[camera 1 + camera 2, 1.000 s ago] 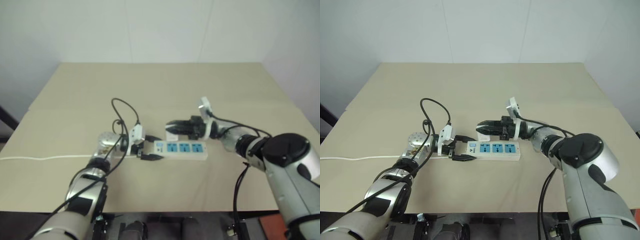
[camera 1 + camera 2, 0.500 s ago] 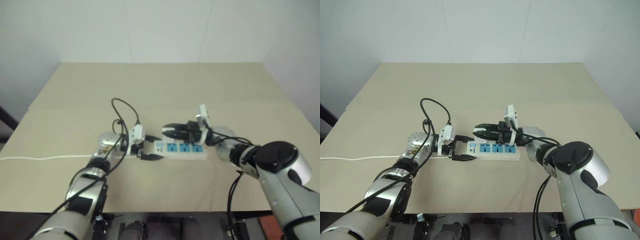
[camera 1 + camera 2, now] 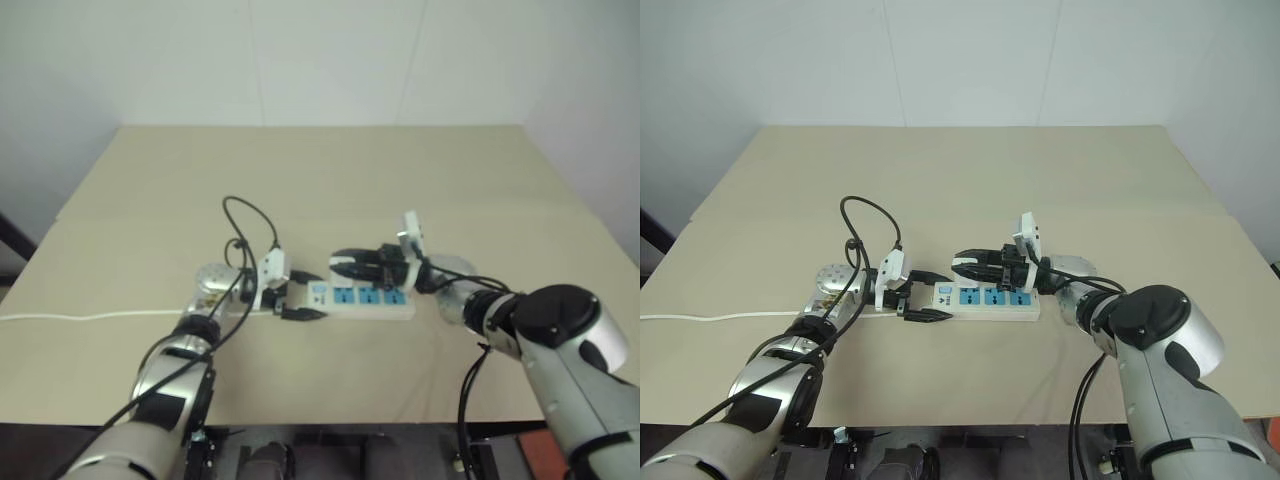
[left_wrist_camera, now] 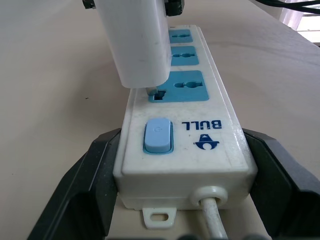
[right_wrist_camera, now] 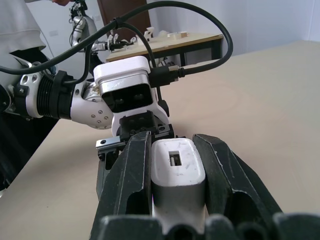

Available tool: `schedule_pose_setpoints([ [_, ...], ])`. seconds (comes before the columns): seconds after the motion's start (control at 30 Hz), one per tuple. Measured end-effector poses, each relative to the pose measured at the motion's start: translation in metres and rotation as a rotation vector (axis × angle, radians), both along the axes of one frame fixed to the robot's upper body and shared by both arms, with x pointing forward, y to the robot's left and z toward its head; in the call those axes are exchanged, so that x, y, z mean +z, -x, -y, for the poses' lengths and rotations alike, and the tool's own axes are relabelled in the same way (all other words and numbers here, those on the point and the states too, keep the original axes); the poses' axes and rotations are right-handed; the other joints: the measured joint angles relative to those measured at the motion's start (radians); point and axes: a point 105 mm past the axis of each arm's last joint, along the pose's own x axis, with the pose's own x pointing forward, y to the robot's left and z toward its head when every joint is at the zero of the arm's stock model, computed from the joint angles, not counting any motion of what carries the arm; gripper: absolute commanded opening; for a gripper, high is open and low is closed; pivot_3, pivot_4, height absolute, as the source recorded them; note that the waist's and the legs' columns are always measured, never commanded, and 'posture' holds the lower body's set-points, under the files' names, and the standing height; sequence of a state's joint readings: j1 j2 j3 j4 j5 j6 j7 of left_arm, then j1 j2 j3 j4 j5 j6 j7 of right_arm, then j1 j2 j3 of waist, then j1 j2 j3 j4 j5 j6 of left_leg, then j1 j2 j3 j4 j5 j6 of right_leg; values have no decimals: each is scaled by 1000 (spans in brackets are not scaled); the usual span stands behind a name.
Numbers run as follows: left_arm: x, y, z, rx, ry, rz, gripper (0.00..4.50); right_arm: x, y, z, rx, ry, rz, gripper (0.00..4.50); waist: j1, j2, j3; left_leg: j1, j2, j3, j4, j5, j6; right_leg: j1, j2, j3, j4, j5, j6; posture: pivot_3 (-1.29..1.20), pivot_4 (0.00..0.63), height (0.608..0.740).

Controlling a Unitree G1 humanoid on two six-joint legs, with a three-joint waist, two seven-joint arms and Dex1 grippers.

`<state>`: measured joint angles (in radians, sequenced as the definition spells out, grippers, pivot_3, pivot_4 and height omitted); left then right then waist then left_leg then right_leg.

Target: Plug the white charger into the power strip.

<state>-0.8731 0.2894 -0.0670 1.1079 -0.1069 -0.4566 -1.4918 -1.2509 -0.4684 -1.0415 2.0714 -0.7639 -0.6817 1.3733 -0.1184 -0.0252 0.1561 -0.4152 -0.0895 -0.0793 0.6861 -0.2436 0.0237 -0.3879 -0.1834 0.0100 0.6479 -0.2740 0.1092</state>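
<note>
Currently clamped: right gripper shut on the white charger, fingers on both its sides, held over the switch-end socket of the power strip, prongs at the slots. Left gripper spread wide around the strip's switch end, a finger along each side. Strip flat on the tan table, mid-table, cord trailing left.
</note>
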Motion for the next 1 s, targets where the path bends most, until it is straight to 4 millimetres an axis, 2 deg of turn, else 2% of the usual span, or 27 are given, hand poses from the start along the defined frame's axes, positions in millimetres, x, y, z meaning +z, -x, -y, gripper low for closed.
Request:
schedule_pose_setpoints([
  [0.47, 0, 0, 1, -1, 1, 3, 3265, -7, 1, 5, -4, 13, -34, 1117, 2, 0, 0, 0, 0, 0, 0, 0, 0, 0, 0, 0, 0, 0, 0, 0, 150, 740],
  [0.77, -1, 0, 0, 4, -1, 1, 3265, -16, 9, 4, -45, -16, 98, 1117, 0, -1, -1, 1, 0, 0, 0, 0, 0, 1, 0, 0, 0, 0, 0, 0, 150, 740],
  [1.0, -1, 0, -1, 5, -3, -1, 3265, -18, 10, 3, -42, -8, 110, 1117, -2, -2, -1, 1, 0, 0, 0, 0, 0, 1, 0, 0, 0, 0, 0, 0, 150, 740],
])
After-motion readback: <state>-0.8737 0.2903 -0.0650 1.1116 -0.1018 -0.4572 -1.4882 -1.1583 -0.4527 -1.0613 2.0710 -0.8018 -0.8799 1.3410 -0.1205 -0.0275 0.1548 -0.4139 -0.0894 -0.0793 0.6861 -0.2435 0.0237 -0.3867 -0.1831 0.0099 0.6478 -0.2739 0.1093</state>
